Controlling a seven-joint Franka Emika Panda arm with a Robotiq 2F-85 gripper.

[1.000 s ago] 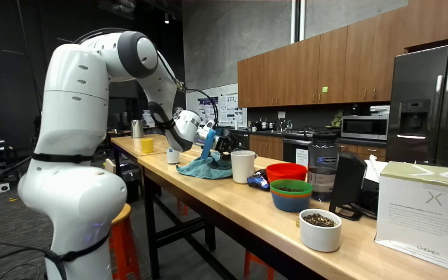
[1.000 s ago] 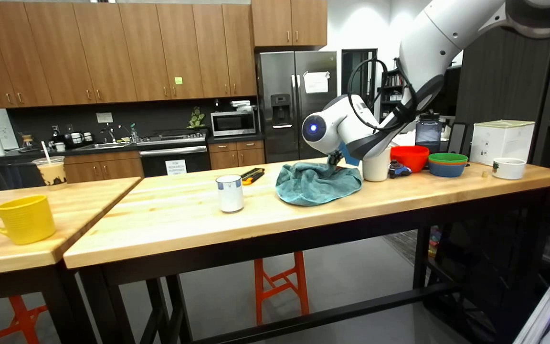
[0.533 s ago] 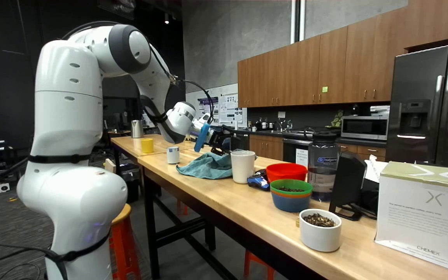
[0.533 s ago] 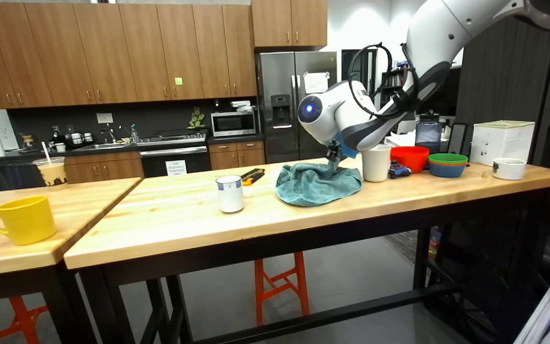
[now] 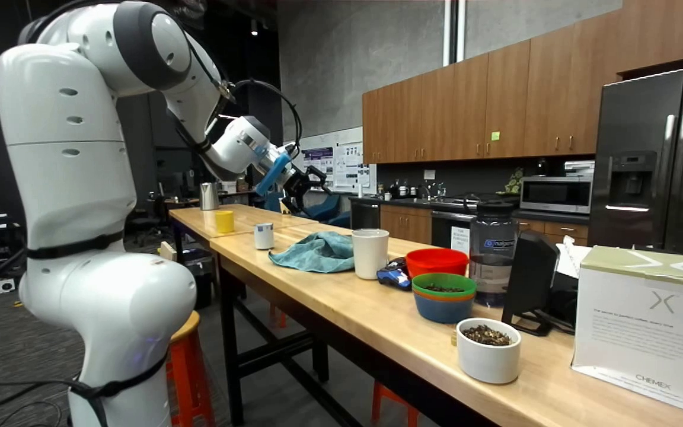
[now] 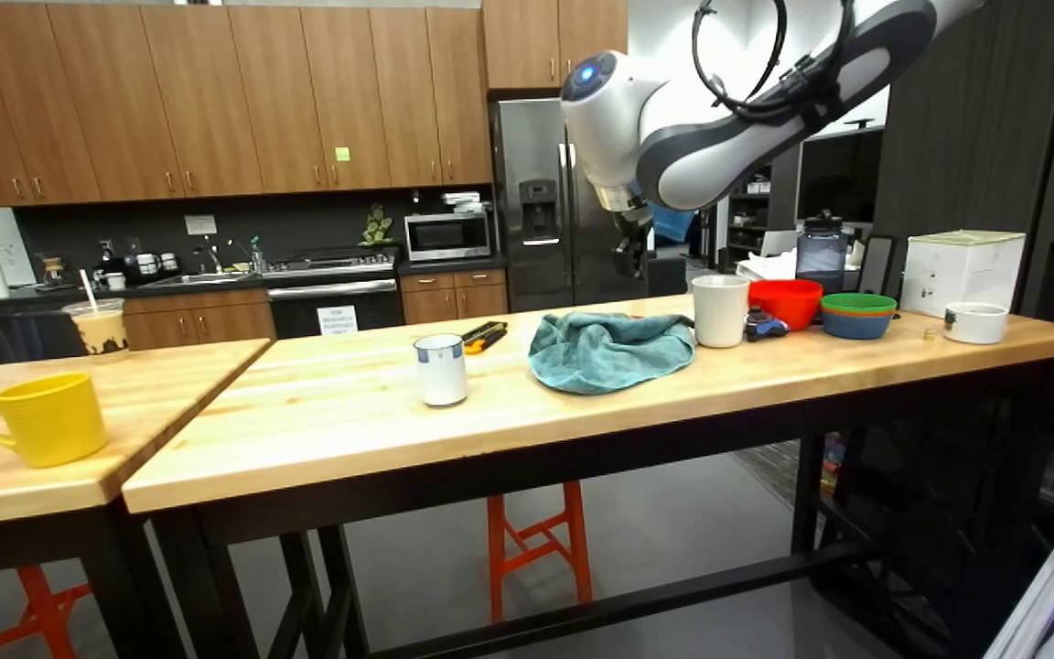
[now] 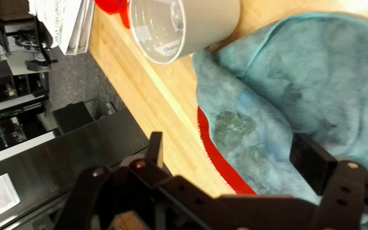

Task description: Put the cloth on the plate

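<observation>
The teal cloth [image 5: 316,254] lies crumpled on the table in both exterior views. In the wrist view the cloth [image 7: 311,80] spreads over a red plate [image 7: 214,153], of which only a curved strip of rim shows; the rest is hidden beneath the fabric. My gripper [image 7: 232,150] stands open, its black fingers [image 7: 313,163] wide apart with nothing between them. In an exterior view the gripper [image 6: 630,259] hangs well above the cloth, touching nothing.
A white cup [image 5: 370,254] stands right beside the cloth, followed by a blue controller [image 5: 395,274], a red bowl [image 5: 436,261] and stacked bowls [image 5: 443,305]. On the cloth's far side are a small mug [image 6: 441,371] and a yellow-and-black tool [image 6: 485,338].
My gripper has let go of the cloth, opened wide and risen up and back from it. A raised fold of cloth has dropped, and the rest of the cloth has stayed in place.
</observation>
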